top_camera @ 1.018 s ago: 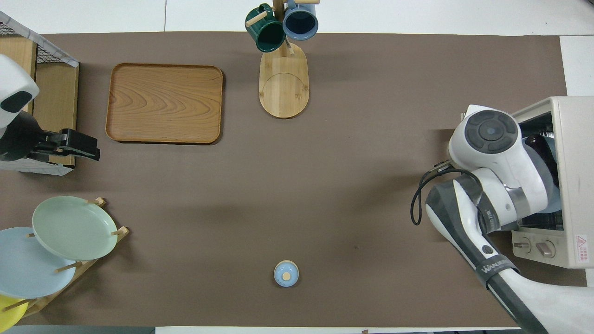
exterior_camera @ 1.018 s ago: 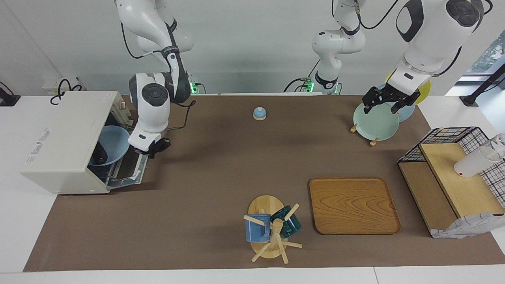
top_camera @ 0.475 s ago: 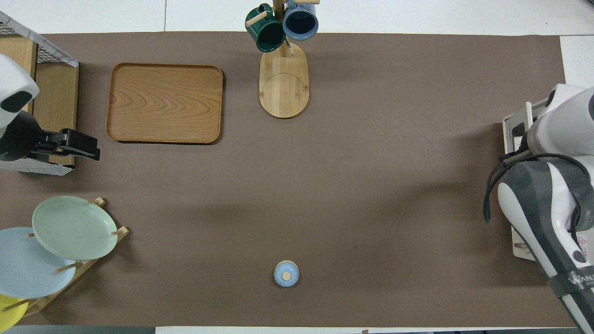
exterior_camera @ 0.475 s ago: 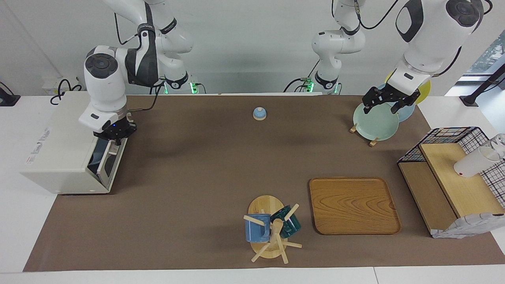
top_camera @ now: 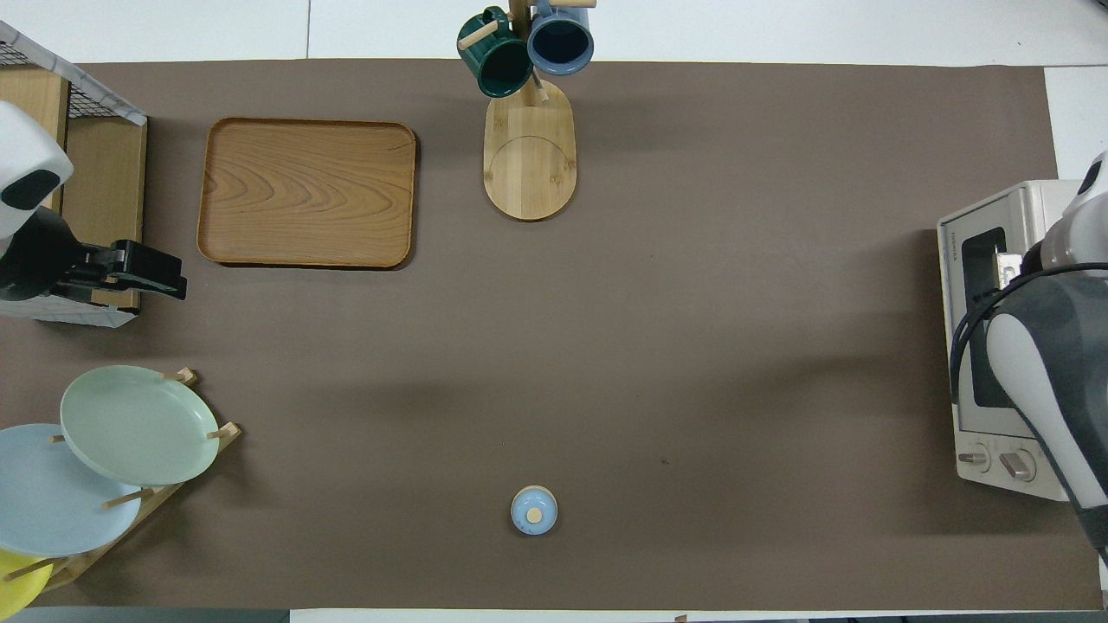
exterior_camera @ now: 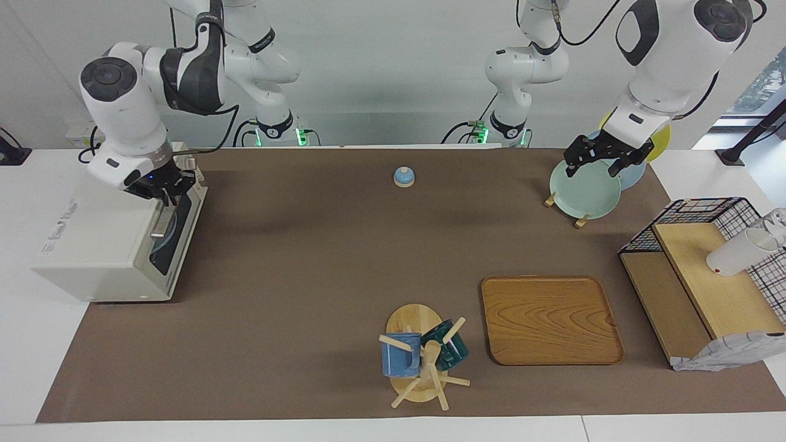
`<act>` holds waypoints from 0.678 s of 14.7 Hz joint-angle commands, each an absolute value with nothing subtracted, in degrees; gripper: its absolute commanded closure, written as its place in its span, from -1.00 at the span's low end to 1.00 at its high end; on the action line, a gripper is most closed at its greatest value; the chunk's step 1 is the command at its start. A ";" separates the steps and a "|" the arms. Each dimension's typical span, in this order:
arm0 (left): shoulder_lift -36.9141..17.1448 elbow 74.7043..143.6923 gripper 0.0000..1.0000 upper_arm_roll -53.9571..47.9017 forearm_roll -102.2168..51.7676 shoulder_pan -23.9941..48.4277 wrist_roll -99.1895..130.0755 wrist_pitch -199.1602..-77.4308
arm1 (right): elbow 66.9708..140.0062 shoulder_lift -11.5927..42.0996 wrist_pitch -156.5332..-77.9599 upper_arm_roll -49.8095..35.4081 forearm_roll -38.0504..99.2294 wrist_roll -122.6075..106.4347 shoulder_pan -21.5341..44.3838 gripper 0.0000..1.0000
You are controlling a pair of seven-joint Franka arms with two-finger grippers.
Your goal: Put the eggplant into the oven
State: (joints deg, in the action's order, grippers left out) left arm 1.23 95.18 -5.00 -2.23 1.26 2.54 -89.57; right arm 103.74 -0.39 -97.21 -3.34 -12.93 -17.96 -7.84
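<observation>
The off-white oven (exterior_camera: 92,245) stands at the right arm's end of the table with its dark glass door shut; it also shows in the overhead view (top_camera: 995,346). The eggplant is hidden; only a pale blue dish shows faintly through the glass. My right gripper (exterior_camera: 163,187) is at the top edge of the door, by the bar handle. My left gripper (exterior_camera: 591,170) is open and empty, up over the plate rack, and also shows in the overhead view (top_camera: 173,275).
A rack holds a green plate (exterior_camera: 583,193), a blue one and a yellow one. A small blue lid (exterior_camera: 403,177) lies near the robots. A wooden tray (exterior_camera: 549,319), a mug tree (exterior_camera: 420,356) and a wire shelf (exterior_camera: 700,270) stand farther out.
The right gripper swung the oven door up from fully open to shut and moved up to the oven's top edge. The left arm has not moved.
</observation>
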 commanded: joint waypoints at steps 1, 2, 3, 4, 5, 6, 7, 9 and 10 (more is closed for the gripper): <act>1.14 94.39 -1.00 -5.54 -1.14 0.70 2.37 -88.77 | 98.36 0.17 -92.30 -3.78 -8.98 -19.25 -8.00 0.48; 1.14 94.39 -1.00 -5.54 -1.14 0.70 2.37 -88.77 | 97.22 0.44 -91.07 -3.87 -7.22 -19.07 -7.91 0.35; 1.14 94.39 -1.00 -5.54 -1.14 0.70 2.37 -88.77 | 97.12 0.35 -90.53 -3.87 -5.38 -18.55 -7.91 0.06; 1.14 94.39 -1.00 -5.54 -1.14 0.70 2.37 -88.77 | 97.21 0.18 -90.27 -3.87 -4.32 -17.59 -8.08 -0.64; 1.14 94.39 -1.00 -5.54 -1.14 0.70 2.37 -88.77 | 97.21 -0.17 -90.09 -3.78 -4.13 -17.32 -8.09 -1.00; 1.14 94.39 -1.00 -5.54 -1.14 0.70 2.37 -88.77 | 97.03 -0.26 -90.00 -3.78 -4.13 -16.97 -8.00 -1.00; 1.14 94.39 -1.00 -5.54 -1.14 0.70 2.37 -88.77 | 96.94 -0.26 -89.91 -3.78 -4.13 -16.44 -8.00 -1.00; 1.14 94.39 -1.00 -5.54 -1.14 0.70 2.37 -88.77 | 97.21 -0.09 -90.35 -3.96 -3.78 -16.26 -8.26 -1.00; 1.14 94.39 -1.00 -5.54 -1.14 0.70 2.37 -88.77 | 96.86 0.09 -90.09 -3.87 -3.52 -16.09 -7.57 -1.00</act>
State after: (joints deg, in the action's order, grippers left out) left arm 1.23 95.18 -5.00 -2.23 1.26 2.54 -89.57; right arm 97.96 -0.43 -91.20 -3.72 -5.30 -17.23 -7.70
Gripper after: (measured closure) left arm 0.000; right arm 0.013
